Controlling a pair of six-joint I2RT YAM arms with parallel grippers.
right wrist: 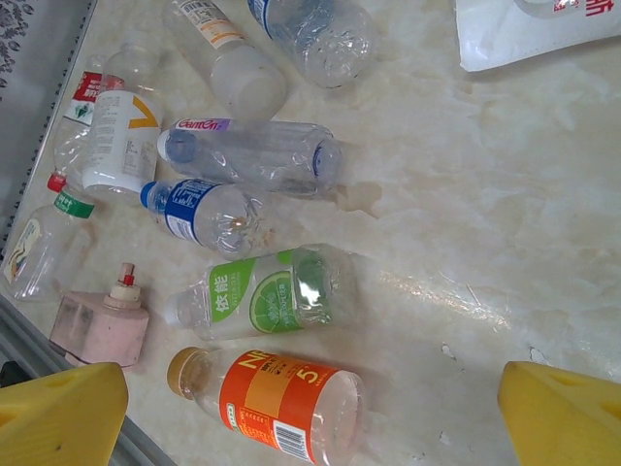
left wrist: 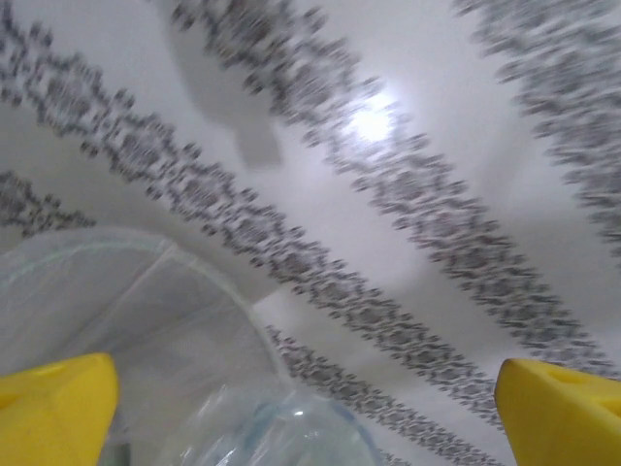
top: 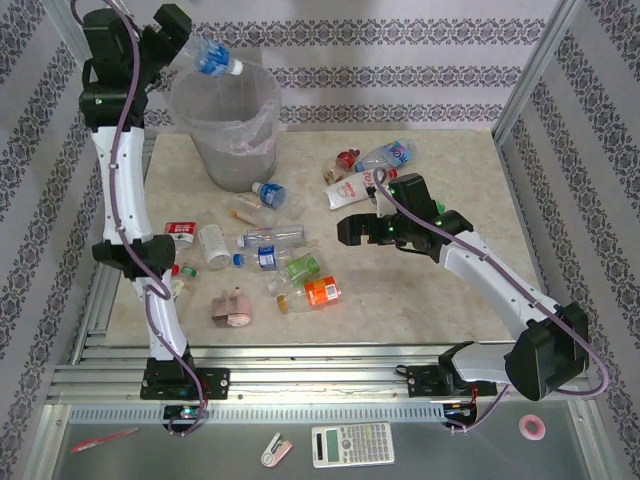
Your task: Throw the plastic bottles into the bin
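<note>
Left gripper (left wrist: 306, 406) up over the bin (top: 232, 140), fingers (left wrist: 56, 408) spread wide; a blue-labelled bottle (top: 212, 58) sits between them, touching neither pad, cap end over the rim; a drop, I judge. About a dozen bottles (top: 272, 240) lie scattered on the desk (top: 450, 200): clear, dented, bright labels. Right gripper (top: 352, 228) hovers above them, open, empty; most work remains.

bin (top: 235, 150) rear-left | plastic bottles (top: 272, 237) before it, on table (top: 420, 300)

White arm links (top: 492, 277), black joints (top: 545, 362), purple cables (top: 119, 150), yellow fingertips (right wrist: 58, 416)
</note>
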